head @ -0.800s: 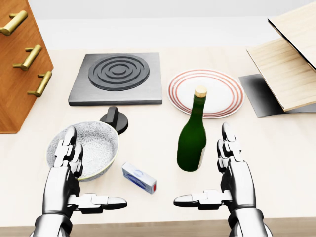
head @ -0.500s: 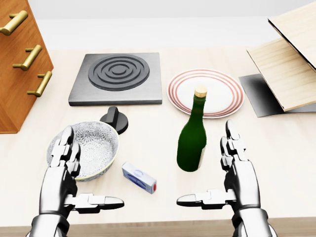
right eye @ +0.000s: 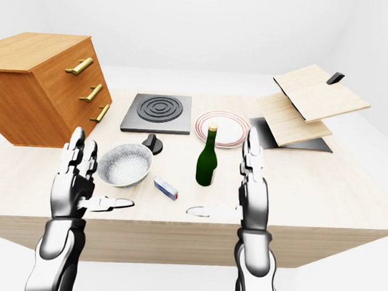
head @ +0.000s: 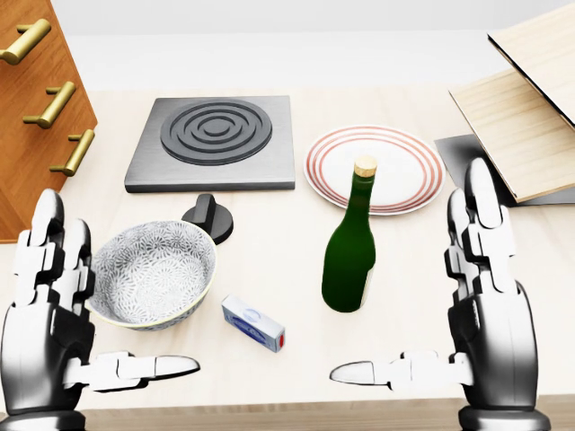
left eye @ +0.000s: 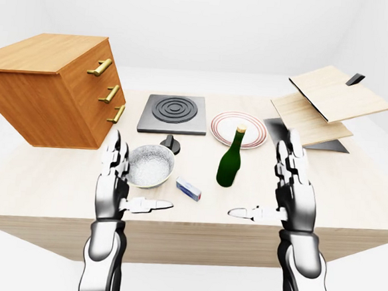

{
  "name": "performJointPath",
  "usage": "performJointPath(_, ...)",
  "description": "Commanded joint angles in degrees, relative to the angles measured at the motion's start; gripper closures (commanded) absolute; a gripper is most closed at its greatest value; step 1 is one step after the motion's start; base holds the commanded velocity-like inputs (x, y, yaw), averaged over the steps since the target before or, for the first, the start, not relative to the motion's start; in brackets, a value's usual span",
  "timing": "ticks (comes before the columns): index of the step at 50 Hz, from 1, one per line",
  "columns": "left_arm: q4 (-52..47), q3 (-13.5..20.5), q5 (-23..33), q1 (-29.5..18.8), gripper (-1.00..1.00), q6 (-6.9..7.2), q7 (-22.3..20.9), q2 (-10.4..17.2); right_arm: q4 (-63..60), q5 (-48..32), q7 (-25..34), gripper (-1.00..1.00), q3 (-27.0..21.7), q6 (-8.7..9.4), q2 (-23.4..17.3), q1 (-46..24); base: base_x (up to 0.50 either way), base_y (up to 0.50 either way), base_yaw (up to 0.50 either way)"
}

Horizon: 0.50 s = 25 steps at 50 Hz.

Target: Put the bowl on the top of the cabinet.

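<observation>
Going left to right in the head view: the cabinet (left eye: 48, 89) stands at ten o'clock, its flat top bare and its brass-handled drawer face turned toward the table's (head: 269, 238) middle. The left hand (head: 54, 314) hovers at eight o'clock, fingers upright and spread wide, thumb pointing inward, holding nothing. Just beside it, toward the centre, sits the bowl (head: 153, 269), upright on the table and apart from the fingers. At the bowl's two o'clock lies a black knob (head: 208, 215); at its four o'clock, a small blue box (head: 253, 323). Up at twelve o'clock is the burner plate (head: 213, 142). Right of centre a green bottle (head: 350, 251) stands just below the striped plate (head: 375, 168). The right hand (head: 481, 310) at four o'clock is likewise open and empty, and wooden boards (head: 530, 108) hang at two o'clock.

The step in hand looks like the approach: nothing is grasped yet. The next move likely calls for the left hand to close on the bowl's near rim, then lift it high toward ten o'clock to clear the cabinet's top edge. The table's near edge runs close under both hands; open room lies between bowl and cabinet.
</observation>
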Motion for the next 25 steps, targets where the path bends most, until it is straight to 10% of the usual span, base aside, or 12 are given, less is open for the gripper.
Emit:
performJointPath(1, -6.9, 0.6, -0.1, 2.7, -1.0, 0.0, 0.4, -0.5, -8.4, -3.7, -1.0, -1.0, 1.1, 0.0, 0.2, 3.3, 0.0, 0.0, 0.0)
performJointPath(25, -5.2, 0.4, 0.8, 2.2, -1.0, 0.0, 0.6, -0.4, -9.0, -4.8, -0.9, -1.0, 1.5, 0.0, 0.1, 3.4, 0.0, 0.39, 0.0)
